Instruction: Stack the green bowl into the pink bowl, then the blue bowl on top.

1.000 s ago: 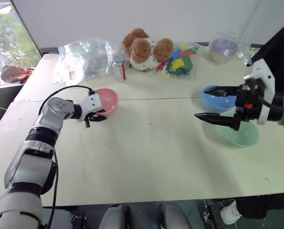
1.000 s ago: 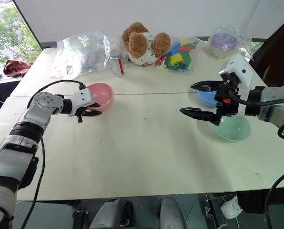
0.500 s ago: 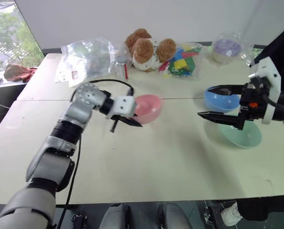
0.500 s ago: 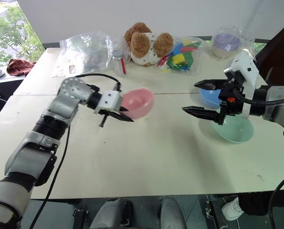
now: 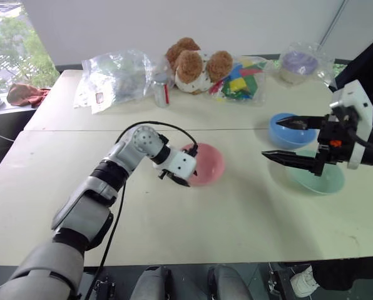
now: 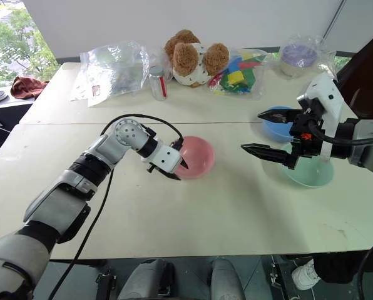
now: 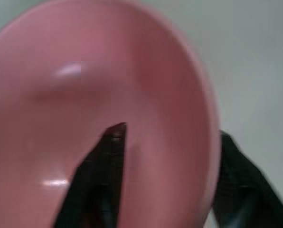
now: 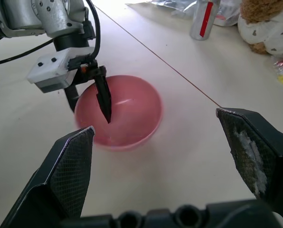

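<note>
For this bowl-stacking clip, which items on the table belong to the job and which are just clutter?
Job:
- round light pink plastic bowl
- round pale mint-green plastic bowl
- round sky-blue plastic bowl

Clutter:
- brown teddy bear
- bag of coloured blocks
- purple bowl in clear bag
- crumpled clear plastic bag
- small clear bottle with red label
</note>
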Controlling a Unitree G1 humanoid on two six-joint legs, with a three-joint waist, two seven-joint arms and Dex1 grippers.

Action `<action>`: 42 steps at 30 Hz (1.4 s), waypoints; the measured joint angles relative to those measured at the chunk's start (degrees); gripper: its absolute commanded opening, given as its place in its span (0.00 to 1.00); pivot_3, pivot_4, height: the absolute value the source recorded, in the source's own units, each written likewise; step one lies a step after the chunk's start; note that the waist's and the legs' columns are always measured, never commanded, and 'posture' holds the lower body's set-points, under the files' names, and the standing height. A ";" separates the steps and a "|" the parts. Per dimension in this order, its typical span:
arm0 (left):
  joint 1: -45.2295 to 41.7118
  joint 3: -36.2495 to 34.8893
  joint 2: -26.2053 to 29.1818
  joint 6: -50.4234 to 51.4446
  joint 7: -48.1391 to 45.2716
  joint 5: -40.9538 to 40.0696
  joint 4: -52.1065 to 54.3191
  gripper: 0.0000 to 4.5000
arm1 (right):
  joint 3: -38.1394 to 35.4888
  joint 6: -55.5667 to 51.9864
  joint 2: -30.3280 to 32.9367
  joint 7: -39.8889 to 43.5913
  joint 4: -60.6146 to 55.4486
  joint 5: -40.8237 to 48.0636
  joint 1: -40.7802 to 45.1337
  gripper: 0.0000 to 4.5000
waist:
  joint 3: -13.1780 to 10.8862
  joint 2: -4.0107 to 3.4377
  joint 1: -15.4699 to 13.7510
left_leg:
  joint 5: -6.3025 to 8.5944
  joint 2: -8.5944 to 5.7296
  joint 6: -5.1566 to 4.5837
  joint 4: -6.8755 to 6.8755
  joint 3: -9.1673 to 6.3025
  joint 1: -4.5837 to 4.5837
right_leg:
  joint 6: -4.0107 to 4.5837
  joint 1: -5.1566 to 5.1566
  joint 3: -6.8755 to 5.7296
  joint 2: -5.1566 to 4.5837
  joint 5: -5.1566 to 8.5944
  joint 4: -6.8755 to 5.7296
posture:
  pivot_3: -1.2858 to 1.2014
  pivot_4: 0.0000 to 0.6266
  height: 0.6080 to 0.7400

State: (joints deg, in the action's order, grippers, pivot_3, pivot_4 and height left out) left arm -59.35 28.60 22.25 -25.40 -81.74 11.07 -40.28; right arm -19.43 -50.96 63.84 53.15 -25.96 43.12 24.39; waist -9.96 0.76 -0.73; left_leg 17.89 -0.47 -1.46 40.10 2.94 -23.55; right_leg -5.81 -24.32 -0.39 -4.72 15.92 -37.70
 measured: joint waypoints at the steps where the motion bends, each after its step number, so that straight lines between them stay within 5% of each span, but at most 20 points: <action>1: 0.00 -0.22 -0.02 0.31 -0.06 -0.36 0.09 0.96 | 0.00 -0.01 0.00 -0.05 0.00 0.05 0.00 1.00 | 0.00 0.00 0.01 | 0.00 0.00 0.00 0.00 0.00 0.00 | 0.00 -0.01 0.00 0.00 0.00 0.00 | 0.52 0.24 1.00; 10: -0.49 -9.56 0.49 18.00 -3.08 -13.43 9.54 1.00 | 1.18 0.64 0.04 0.29 0.58 -0.35 0.25 1.00 | 0.00 0.00 0.09 | 0.00 0.01 0.01 0.01 -0.02 -0.01 | 0.00 -0.01 0.00 0.02 0.00 -0.02 | 0.52 0.24 1.00; 22: 4.45 -27.92 23.67 50.85 -8.91 -33.95 26.51 1.00 | 3.56 1.59 3.10 0.84 4.10 -8.85 -9.93 1.00 | 0.02 -0.03 1.26 | -0.03 0.06 0.06 0.02 -0.03 0.06 | 0.00 0.05 0.00 0.06 0.00 -0.09 | 0.52 0.24 1.00; 33: 22.60 -39.31 30.93 61.93 0.00 -41.70 37.56 1.00 | 16.59 9.02 3.78 -2.11 18.37 -24.81 -12.08 1.00 | 0.02 -0.03 1.35 | -0.13 0.06 0.23 0.01 -0.02 0.07 | 0.00 0.02 0.03 0.02 0.01 -0.14 | 0.52 0.24 1.00; 42: 32.02 -44.46 31.58 66.94 6.26 -48.37 45.76 1.00 | 23.00 14.43 2.01 -0.04 24.07 -31.27 -7.45 0.02 | 0.02 -0.04 1.45 | -0.13 0.07 0.23 0.00 0.00 0.10 | 0.00 0.00 0.05 -0.04 0.01 -0.19 | 0.52 0.24 1.00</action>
State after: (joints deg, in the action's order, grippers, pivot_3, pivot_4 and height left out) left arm -27.32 -15.86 53.83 41.54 -75.48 -37.30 5.47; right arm 3.58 -36.53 65.85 53.12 -1.89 11.85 16.93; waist -9.95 0.72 0.72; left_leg 17.75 -0.41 -1.23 40.11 2.94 -23.44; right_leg -5.81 -24.32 -0.34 -4.76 15.93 -37.89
